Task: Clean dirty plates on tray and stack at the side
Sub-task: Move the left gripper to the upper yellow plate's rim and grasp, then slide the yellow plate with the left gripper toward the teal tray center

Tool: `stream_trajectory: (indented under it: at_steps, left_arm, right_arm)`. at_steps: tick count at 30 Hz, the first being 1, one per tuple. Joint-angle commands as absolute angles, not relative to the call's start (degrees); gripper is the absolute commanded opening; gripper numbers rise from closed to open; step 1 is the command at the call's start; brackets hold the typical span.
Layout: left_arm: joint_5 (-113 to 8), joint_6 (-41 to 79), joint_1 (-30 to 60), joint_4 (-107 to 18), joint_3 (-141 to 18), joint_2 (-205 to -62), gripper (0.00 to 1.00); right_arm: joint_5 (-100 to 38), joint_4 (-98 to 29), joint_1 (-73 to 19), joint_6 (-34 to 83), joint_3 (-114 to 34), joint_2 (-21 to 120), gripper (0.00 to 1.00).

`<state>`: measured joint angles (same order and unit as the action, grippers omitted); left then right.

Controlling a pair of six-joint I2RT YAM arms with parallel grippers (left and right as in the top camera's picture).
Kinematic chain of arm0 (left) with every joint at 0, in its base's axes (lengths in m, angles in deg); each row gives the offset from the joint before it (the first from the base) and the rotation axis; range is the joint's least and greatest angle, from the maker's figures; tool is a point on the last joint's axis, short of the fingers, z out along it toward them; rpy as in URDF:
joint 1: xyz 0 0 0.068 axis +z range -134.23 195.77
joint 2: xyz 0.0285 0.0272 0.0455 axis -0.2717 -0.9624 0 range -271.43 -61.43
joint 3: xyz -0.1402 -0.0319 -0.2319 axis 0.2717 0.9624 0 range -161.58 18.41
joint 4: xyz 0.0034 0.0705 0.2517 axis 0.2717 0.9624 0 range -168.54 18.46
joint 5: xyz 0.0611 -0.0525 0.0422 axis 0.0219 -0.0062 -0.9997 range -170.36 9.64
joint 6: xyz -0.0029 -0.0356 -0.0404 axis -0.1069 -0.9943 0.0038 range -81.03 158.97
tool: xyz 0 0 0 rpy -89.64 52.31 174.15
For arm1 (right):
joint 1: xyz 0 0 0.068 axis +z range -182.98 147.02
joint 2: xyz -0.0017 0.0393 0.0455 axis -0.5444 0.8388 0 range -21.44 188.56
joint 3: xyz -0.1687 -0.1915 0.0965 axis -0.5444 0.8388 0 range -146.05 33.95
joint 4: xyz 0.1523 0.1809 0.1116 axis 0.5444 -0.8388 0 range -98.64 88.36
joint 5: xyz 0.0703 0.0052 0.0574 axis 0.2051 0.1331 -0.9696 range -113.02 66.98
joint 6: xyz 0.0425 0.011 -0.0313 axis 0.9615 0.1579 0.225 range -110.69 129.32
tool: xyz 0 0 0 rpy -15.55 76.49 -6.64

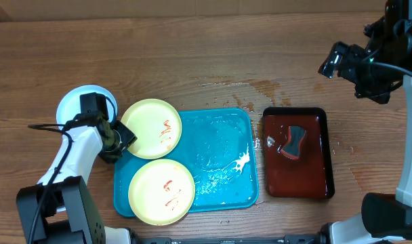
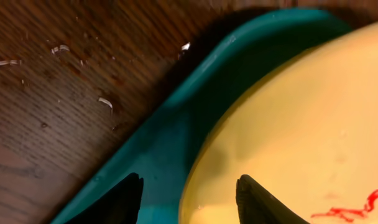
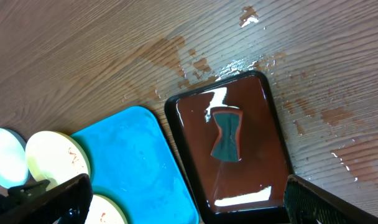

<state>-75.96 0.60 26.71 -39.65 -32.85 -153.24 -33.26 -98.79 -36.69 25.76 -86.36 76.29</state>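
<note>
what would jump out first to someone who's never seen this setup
The large turquoise rectangular plastic tray sits mid-table, wet, with two red-smeared pale yellow round plastic plates on its left side. Right of it lies a glossy dark red-brown tray holding a dark bow-tie-shaped object. The left gripper straddles the upper plate's rim, jaws apart.

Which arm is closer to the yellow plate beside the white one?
Left. The left arm's fingers sit on either side of the rim of the pale yellow round plastic plate, over the turquoise plastic tray. The right arm's fingers hang far off, beyond the dark red-brown rectangular tray.
</note>
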Motion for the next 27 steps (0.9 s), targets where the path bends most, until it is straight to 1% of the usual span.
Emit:
stream_trajectory:
  at_steps: [1,7,11,14,17,19,21,22,23,24,25,27]
  left_arm:
    - [-79.2,-2.5,26.2,-41.5,-32.4,-153.6,0.53]
    - [-81.8,-3.5,25.8,-44.5,-32.4,-153.7,0.54]
    - [-81.8,-3.5,25.7,-45.9,-32.4,-154.3,0.42]
    - [-81.8,-3.5,24.8,-46.4,-32.4,-155.4,0.40]
    - [-81.6,-3.5,23.6,-46.8,-32.4,-157.1,0.41]
    - [-81.4,-3.4,22.3,-47.6,-32.4,-158.3,0.46]
    - [-81.4,-3.4,20.9,-48.4,-32.4,-159.1,0.45]
    - [-81.4,-3.4,20.3,-48.7,-32.4,-159.3,0.38]
    - [-81.4,-3.5,19.6,-49.1,-32.4,-159.3,0.27]
    - [-81.4,-3.5,19.1,-49.2,-32.4,-159.3,0.13]
    - [-81.4,-3.5,18.6,-49.5,-32.4,-159.3,0.04]
    - [-81.4,-3.5,17.9,-49.9,-32.5,-159.3,0.04]
  right_arm:
    - [-33.2,-98.7,-36.6,25.3,-86.1,76.4,1.00]
    - [-33.2,-98.7,-36.6,25.3,-86.1,76.4,1.00]
    - [-33.2,-98.7,-36.6,25.3,-86.1,76.4,1.00]
    - [-33.2,-98.7,-36.6,25.3,-86.1,76.4,1.00]
    - [-33.2,-98.7,-36.6,25.3,-86.1,76.4,1.00]
    - [-33.2,-98.7,-36.6,25.3,-86.1,76.4,1.00]
    - [-33.2,-98.7,-36.6,25.3,-86.1,76.4,1.00]
    - [-33.2,-98.7,-36.6,25.3,-86.1,76.4,1.00]
    - [-33.2,-98.7,-36.6,25.3,-86.1,76.4,1.00]
    - [-33.2,-98.7,-36.6,25.3,-86.1,76.4,1.00]
    - [-33.2,-98.7,-36.6,25.3,-86.1,76.4,1.00]
    - [-33.2,-98.7,-36.6,25.3,-86.1,76.4,1.00]
